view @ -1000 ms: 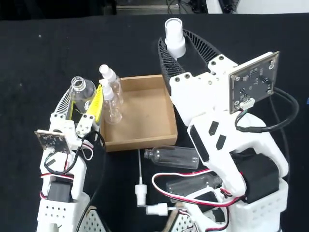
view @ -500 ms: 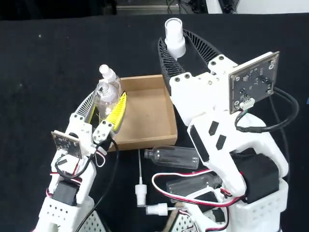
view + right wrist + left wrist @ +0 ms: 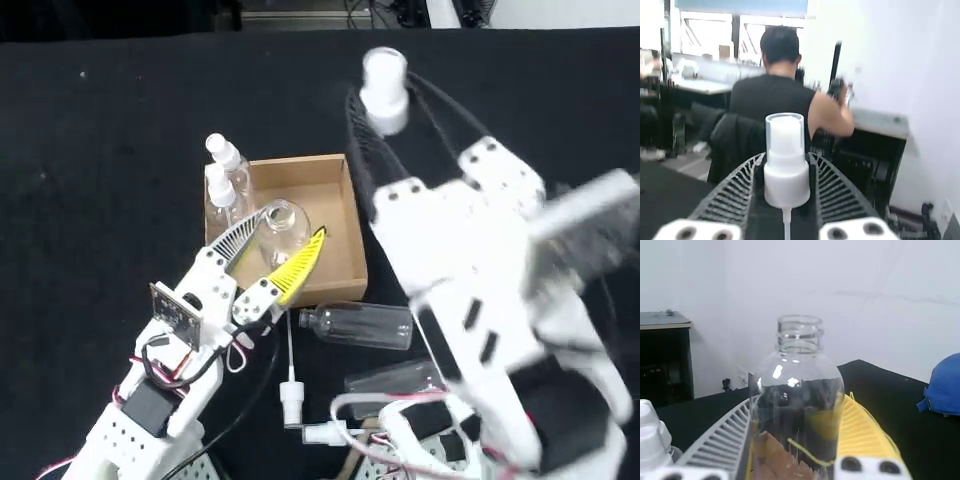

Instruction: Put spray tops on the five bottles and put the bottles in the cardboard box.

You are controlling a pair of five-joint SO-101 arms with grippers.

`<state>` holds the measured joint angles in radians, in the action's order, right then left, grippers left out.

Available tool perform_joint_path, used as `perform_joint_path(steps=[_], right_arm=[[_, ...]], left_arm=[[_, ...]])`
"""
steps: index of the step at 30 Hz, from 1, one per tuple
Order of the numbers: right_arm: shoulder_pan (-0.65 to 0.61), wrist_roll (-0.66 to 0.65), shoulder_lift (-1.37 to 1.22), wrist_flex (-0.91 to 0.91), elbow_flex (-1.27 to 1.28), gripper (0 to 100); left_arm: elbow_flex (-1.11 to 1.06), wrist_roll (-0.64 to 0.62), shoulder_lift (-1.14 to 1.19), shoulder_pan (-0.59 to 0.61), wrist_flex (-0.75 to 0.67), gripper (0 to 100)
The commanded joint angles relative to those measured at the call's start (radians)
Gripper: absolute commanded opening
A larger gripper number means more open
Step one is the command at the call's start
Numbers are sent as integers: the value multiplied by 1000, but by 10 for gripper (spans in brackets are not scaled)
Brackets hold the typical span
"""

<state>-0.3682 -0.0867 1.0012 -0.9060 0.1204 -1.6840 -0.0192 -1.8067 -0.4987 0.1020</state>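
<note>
Black cloth-covered table (image 3: pixel 100 150). An open brown cardboard box (image 3: pixel 290 160) sits about mid-table, left of centre.

Left gripper (image 3: pixel 293 220), one white finger and one yellow, is pinching a clear, uncapped plastic bottle (image 3: pixel 280 228) by its body. In the left wrist view the bare threaded neck (image 3: pixel 799 332) stands up between the fingers. The bottle is over the inside of the box, toward its near wall. Cannot tell whether it touches the box floor.

Right gripper (image 3: pixel 383 92), with black ribbed fingers, is clamped on a white spray top (image 3: pixel 383 72) with a clear cap. It is held above the table beyond the box's far right corner, with the thin dip tube (image 3: pixel 785 225) hanging below the collar.

Two clear bottles already fitted with white spray tops (image 3: pixel 225 190) stand in the box's far left corner, touching each other.

A third clear uncapped bottle (image 3: pixel 360 325) lies on its side on the table, just beside the box's near right corner. Another clear bottle (image 3: pixel 395 378) lies nearer the table's near edge, partly under the right arm.

Two loose white spray tops lie near the table's near edge. One (image 3: pixel 291 395) has its tube pointing toward the box, and the other (image 3: pixel 325 433) is just beside it.
</note>
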Motion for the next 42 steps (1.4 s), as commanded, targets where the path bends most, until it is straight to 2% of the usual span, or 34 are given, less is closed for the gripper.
perform_joint_path(steps=[1, 10, 15, 19, 24, 30, 38, 42], right_arm=[[-9, 6, 25, 11, -4, 11], [-26, 15, 30, 12, -4, 11], [-155, 97, 28, 14, -4, 12], [-199, 44, 25, 26, -10, 12], [-219, 35, 22, 143, -5, 11], [-334, 28, -7, 104, -8, 11], [-331, 25, -134, 104, -15, 11], [-287, 25, -142, 103, -10, 11]], left_arm=[[-15, -3, -18, -15, -20, 30], [-15, -6, -18, -13, -20, 30], [-15, -6, -18, -12, -20, 30], [-15, -6, -18, -12, -20, 30], [-15, -6, -18, -12, -20, 30], [-15, -6, -18, -12, -20, 30], [-15, -6, -18, -12, -20, 30], [-15, -6, -18, -12, -20, 30]])
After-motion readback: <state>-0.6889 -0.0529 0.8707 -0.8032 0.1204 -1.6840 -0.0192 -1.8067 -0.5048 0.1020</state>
